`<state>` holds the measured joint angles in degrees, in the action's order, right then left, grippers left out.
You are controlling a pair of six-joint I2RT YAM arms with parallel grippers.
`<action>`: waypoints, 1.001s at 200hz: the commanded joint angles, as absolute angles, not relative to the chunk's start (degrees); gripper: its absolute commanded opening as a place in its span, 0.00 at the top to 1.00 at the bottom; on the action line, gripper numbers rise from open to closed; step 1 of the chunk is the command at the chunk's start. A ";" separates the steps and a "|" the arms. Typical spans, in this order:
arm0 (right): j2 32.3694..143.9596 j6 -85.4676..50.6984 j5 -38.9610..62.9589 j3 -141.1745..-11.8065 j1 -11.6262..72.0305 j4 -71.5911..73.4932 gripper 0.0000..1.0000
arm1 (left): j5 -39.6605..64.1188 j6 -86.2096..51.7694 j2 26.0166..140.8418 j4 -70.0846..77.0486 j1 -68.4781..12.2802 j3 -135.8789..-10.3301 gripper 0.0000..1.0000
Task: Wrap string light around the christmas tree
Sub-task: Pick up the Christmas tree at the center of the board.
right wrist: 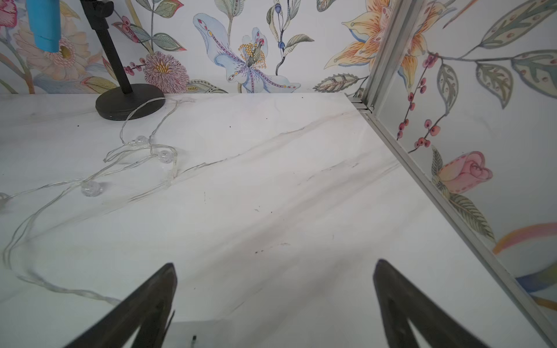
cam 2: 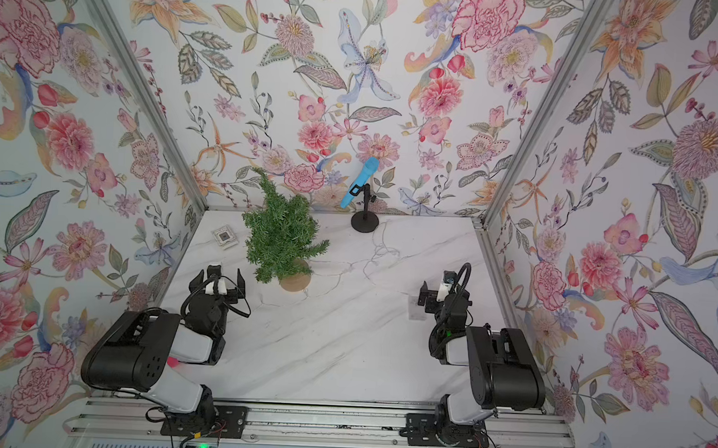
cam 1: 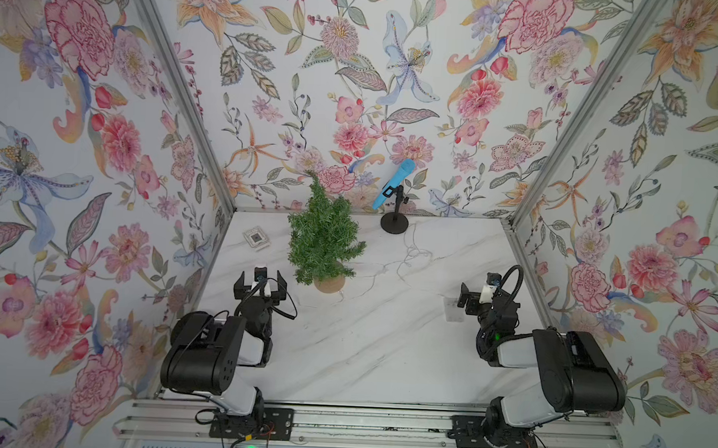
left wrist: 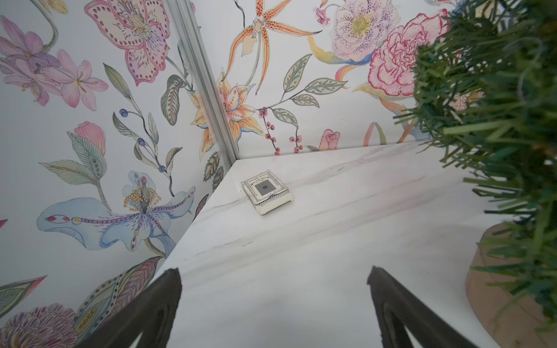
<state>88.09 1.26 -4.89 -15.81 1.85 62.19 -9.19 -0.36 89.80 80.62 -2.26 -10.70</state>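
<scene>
**pine_nut:** The string light [right wrist: 164,156] isn't on the christmas tree [cam 1: 323,236] at all yet. It lies in loose loops on the marble table [cam 1: 364,358], on the tree's right-arm side, with none of it in the branches as far as anyone can see. What looks like its small clear box [cam 1: 453,309] sits well apart from the tree, right by the right gripper [right wrist: 275,262].

**wirewrangler:** Both claws are spread wide with nothing in them. The left gripper [left wrist: 274,268] is just beside the tree's cork base, and the right one is far off past the wire.

**pine_nut:** So nothing's started. First worry is that the wire nearly vanishes on white marble (the top views barely show it). A pinch could close on air or catch two strands at once.

**wirewrangler:** The far loop is the bigger worry. It runs up to the base of the mic stand [cam 1: 395,223], behind the tree on that same side, and it's hard to tell if it's hooked there. If the robot hauls the wire toward the tree, it could drag the stand or go taut.

**pine_nut:** A taut wire would likely tip a small tree like that, unless the left claw bumps it first. Those loops look ready to knot too. The card box [cam 1: 257,238] on the tree's other side seems out of harm's way.
</scene>
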 commanded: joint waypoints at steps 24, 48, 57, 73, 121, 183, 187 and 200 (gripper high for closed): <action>88.52 1.67 -4.29 -16.97 1.67 62.92 0.00 | -8.05 0.62 90.16 81.43 -2.03 -11.44 0.00; 88.51 1.67 -4.22 -16.97 1.67 62.93 0.00 | -8.12 0.62 90.18 81.56 -2.03 -11.29 0.00; 88.51 1.67 -4.22 -16.96 1.67 62.92 0.00 | -8.17 0.68 90.18 81.67 -2.02 -11.30 0.01; 88.52 1.67 -4.22 -16.96 1.67 62.93 0.00 | -8.14 0.61 90.15 81.72 -2.02 -11.29 0.00; 88.50 1.66 -4.24 -16.96 1.67 62.93 0.00 | -8.13 0.64 90.18 81.83 -2.03 -11.16 0.00; 88.59 1.67 -4.23 -16.96 1.67 62.93 0.00 | -8.22 0.66 90.20 81.93 -2.02 -11.17 0.00; 88.52 1.66 -4.22 -16.96 1.67 62.93 0.00 | -8.19 0.62 90.27 81.77 -2.05 -11.24 0.00; 88.51 1.72 -4.22 -16.96 1.67 62.93 0.00 | -8.15 0.05 90.18 81.10 -1.65 -11.51 0.00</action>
